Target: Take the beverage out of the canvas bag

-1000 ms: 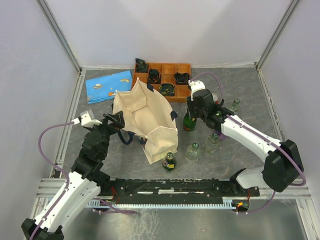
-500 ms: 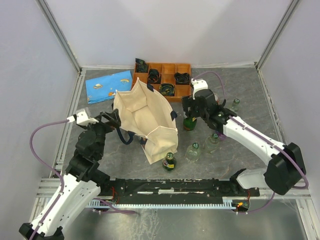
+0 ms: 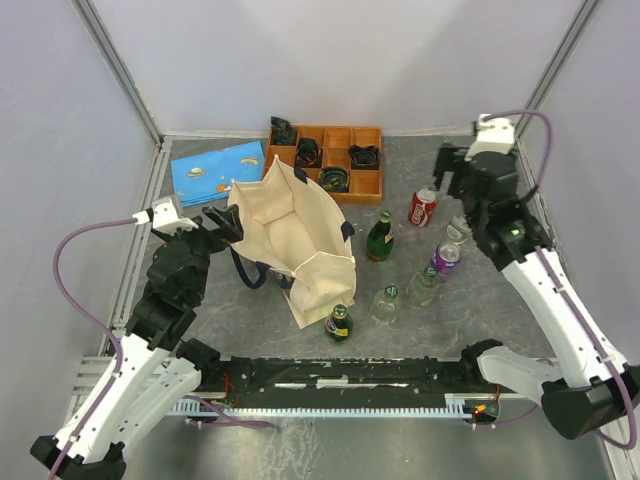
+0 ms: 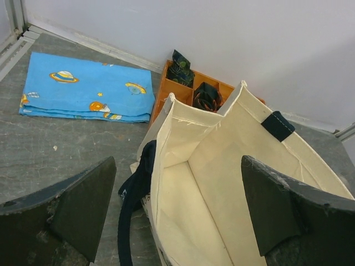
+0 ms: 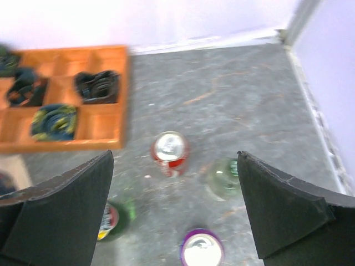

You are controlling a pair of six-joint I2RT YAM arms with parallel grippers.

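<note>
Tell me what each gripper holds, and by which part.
Nothing is held. The left gripper is open before the canvas bag; the right gripper is open above a red can.

R gripper [image 5: 175,162] lets go of the green glass bottle [image 3: 379,236], jaws now wide, and pulls up and away to the far-right corner. Bottle stands free next to the canvas bag [image 3: 290,225]. Red can [image 3: 423,207] and purple can [image 3: 446,259], hidden under the arm before, now show. L gripper [image 3: 222,222] rises slightly beside the bag.
</note>
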